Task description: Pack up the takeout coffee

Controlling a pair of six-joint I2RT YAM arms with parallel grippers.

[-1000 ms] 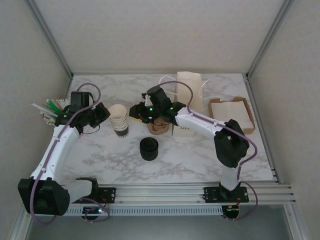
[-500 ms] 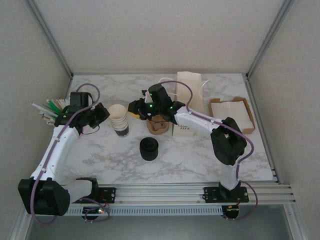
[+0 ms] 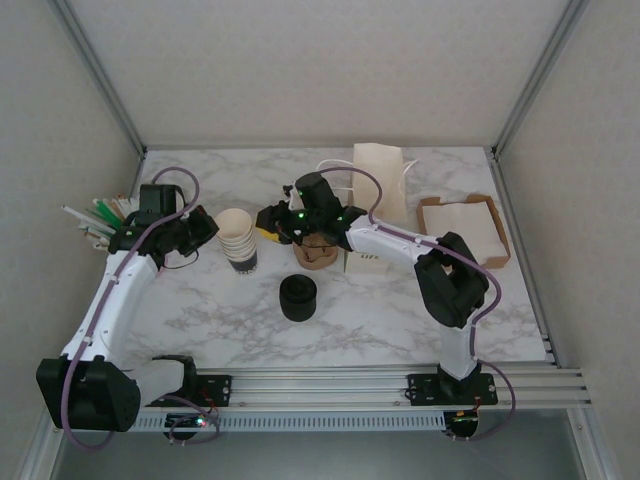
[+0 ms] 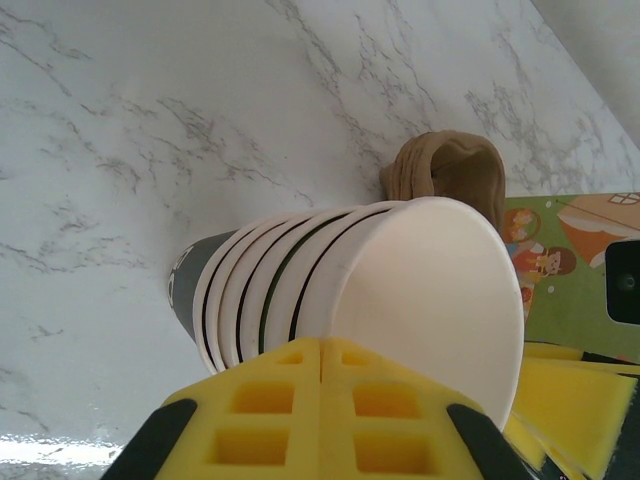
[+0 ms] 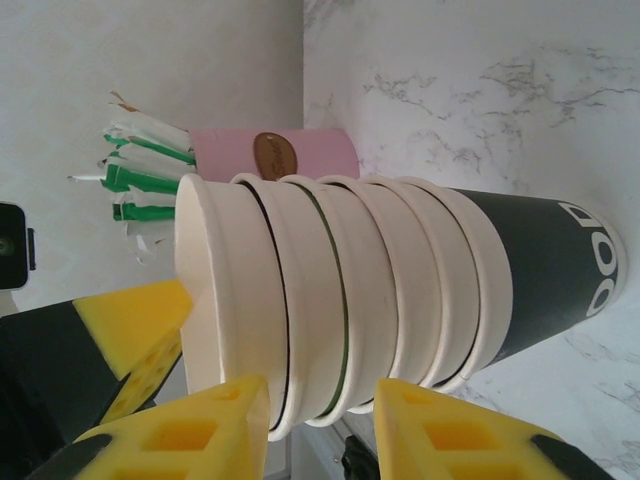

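Takeout coffee not assembled yet, we judge: its cup is the top cup (image 4: pixel 430 290) of the stack of dark-walled, cream-rimmed paper cups (image 3: pixel 238 245), left of centre. Light, thin, crushable (nested tight): we pinch gently under the rim. Right gripper (image 5: pixel 320 400) jaws apart beside it; left gripper (image 4: pixel 320 350) closed.

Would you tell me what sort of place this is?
Probably a robot test cell staged as a café counter: stack of cream-rimmed paper cups, squat stack of black plastic lids, cream paper bag.
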